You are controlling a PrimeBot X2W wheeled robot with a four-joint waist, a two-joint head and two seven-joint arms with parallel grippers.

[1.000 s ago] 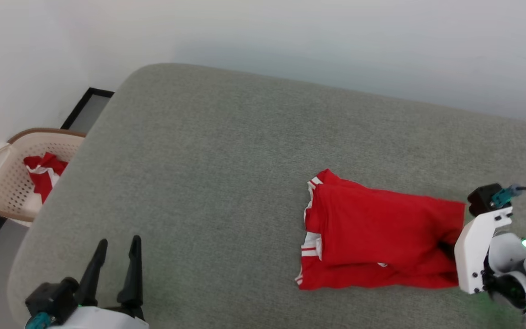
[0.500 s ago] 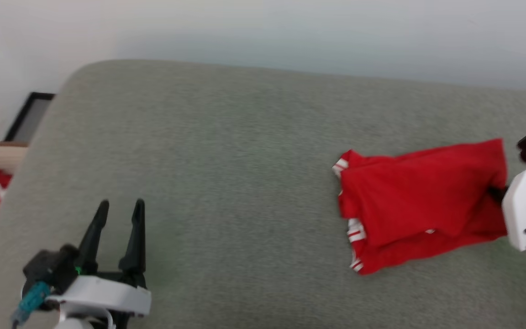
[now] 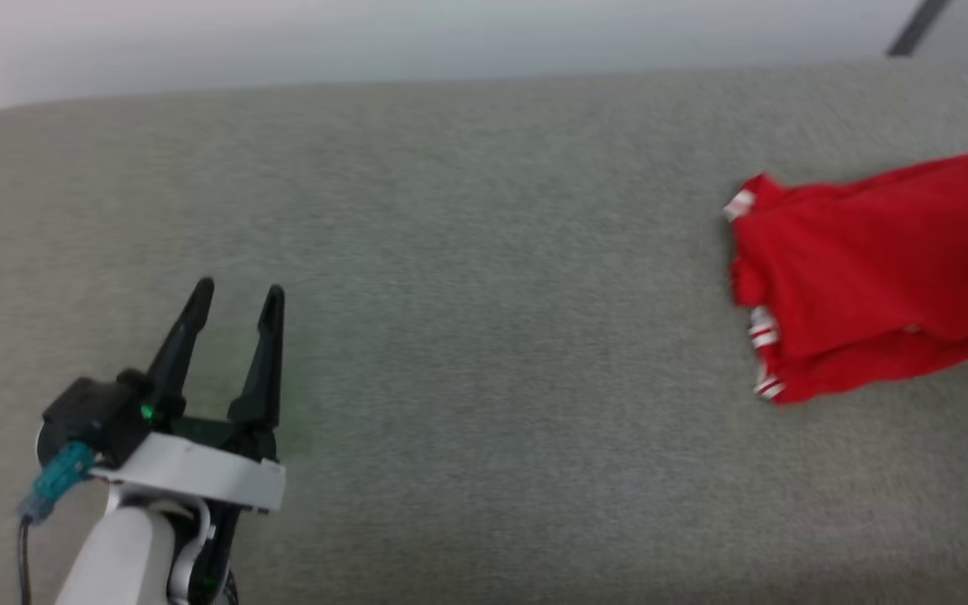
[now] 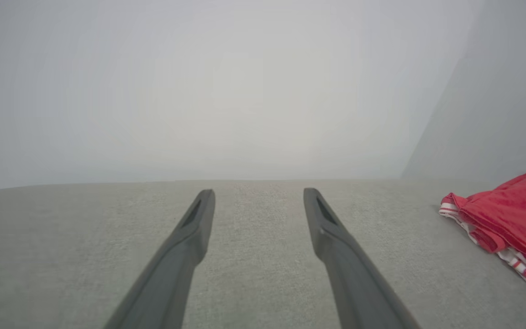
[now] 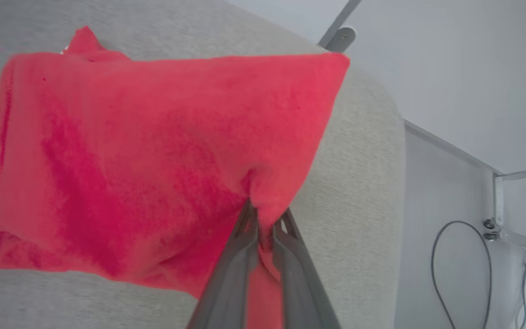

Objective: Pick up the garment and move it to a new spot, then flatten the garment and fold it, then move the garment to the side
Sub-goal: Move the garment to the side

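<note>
Soft folded garment (image 3: pixel 870 269), cut off at the edge, is clamped by the right tool (image 5: pixel 266 214); the left tool (image 3: pixel 239 290) is spread above the nubby cushion (image 3: pixel 484 252).

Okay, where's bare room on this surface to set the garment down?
Bare: the broad stretch of grey surface between the left gripper and the garment, and the strip behind it up to the wall. Crowded: the right end, where the right gripper pinches the garment.
</note>
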